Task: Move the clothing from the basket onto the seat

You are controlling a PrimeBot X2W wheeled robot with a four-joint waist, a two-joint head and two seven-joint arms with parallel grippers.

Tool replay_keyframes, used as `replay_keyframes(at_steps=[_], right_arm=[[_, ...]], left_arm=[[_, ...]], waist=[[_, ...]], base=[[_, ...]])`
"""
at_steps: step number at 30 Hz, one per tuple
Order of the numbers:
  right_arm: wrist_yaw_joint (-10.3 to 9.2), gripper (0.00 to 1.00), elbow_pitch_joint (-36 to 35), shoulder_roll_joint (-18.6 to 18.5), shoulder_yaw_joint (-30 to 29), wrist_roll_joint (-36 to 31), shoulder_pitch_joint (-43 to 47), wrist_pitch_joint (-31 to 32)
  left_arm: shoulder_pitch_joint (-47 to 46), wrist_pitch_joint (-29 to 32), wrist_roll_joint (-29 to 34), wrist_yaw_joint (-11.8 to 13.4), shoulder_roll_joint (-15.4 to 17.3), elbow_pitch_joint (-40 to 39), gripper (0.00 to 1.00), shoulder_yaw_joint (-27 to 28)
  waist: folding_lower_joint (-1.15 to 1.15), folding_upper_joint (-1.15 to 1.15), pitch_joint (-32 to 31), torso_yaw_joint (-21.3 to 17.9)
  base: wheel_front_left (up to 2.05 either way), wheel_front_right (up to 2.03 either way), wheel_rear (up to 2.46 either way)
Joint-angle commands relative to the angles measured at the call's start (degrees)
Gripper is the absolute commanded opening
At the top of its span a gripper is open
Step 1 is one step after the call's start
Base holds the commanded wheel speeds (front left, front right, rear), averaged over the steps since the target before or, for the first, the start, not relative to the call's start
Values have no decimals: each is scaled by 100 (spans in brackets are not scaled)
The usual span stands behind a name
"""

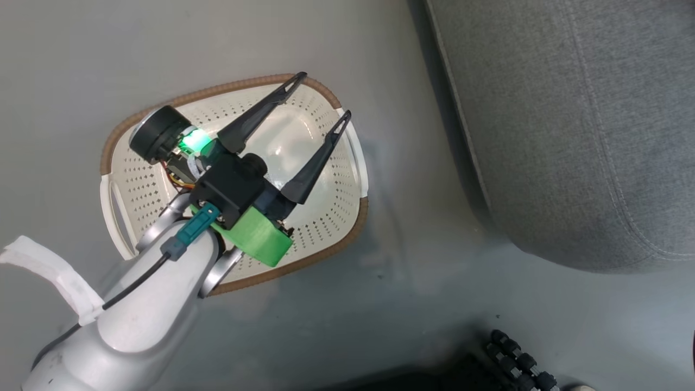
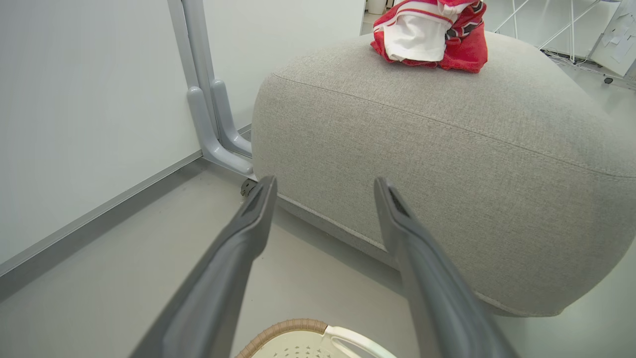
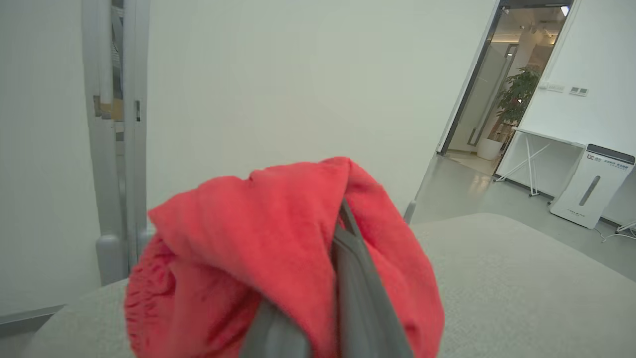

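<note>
The cream basket (image 1: pixel 347 217) with a brown rim stands on the floor, and its visible bottom is bare. My left gripper (image 1: pixel 324 95) hovers over it, open with nothing between the fingers; in the left wrist view the left gripper (image 2: pixel 324 183) points at the grey seat (image 2: pixel 447 149), with the basket's rim (image 2: pixel 293 328) just below. A red-and-white striped jersey (image 2: pixel 415 35) lies bunched on top of the seat beside some red cloth. Plain red shorts (image 3: pixel 258 233) drape over my right gripper (image 3: pixel 345 233), which is shut on them above the seat (image 3: pixel 497 278). The seat's corner (image 1: pixel 570 136) lies right of the basket.
A grey post with a curved foot (image 2: pixel 218 134) stands against the white wall left of the seat. Black ribbed parts (image 1: pixel 518 361) sit at the lower right of the floor. Beyond the seat are a doorway, a white table and a white floor unit (image 3: pixel 591 184).
</note>
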Motion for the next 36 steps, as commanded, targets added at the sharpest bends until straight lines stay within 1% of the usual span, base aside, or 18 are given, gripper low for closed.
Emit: replay_keyframes(at_steps=[1,4,7,10,13,14,15,16,21,26,31,36], right_arm=[[-4,0,161,91,19,-125,-9,0],[-5,0,395,291,-69,-283,86,-1],[-5,0,592,409,-221,-422,173,0],[-5,0,814,434,-375,-504,238,0],[-5,0,893,418,-431,-505,261,0],[-5,30,884,425,-437,-483,270,0],[-5,50,871,435,-413,-467,289,0],[-5,100,856,437,-384,-461,330,0],[-5,100,697,482,-279,-369,646,0],[-5,100,405,579,-77,-173,1204,0],[-6,100,14,579,308,12,1946,-1],[-6,100,-364,581,750,309,2607,0]], left_arm=[[-73,5,40,-7,81,-9,100,44],[-14,5,57,2,116,4,100,59],[2,5,65,0,99,16,100,35],[-36,5,69,-10,46,5,100,8],[-37,5,55,-12,24,15,100,37],[-20,5,46,-13,24,33,100,50],[-1,5,42,-12,23,47,100,64],[28,5,37,-10,16,62,100,79],[204,5,-8,25,-81,119,100,179],[503,5,-104,82,-202,193,100,418],[885,5,-216,182,-279,261,100,817],[1347,5,-287,285,-376,304,100,1378]], waist=[[-1,-1,164,44],[-1,-1,218,7],[-1,-1,239,6],[-1,-1,219,49],[-1,-1,158,71],[-1,-1,123,71],[-1,-1,86,69],[-1,-1,35,72],[-1,-1,-344,88],[-1,-1,-899,105],[-1,-1,-1423,113],[-1,-1,-1924,187]], base=[[0,0,0],[0,0,0],[0,0,0],[0,0,0],[0,0,0],[0,0,0],[0,0,0],[0,0,0],[0,0,0],[0,0,0],[0,0,0],[0,0,0]])
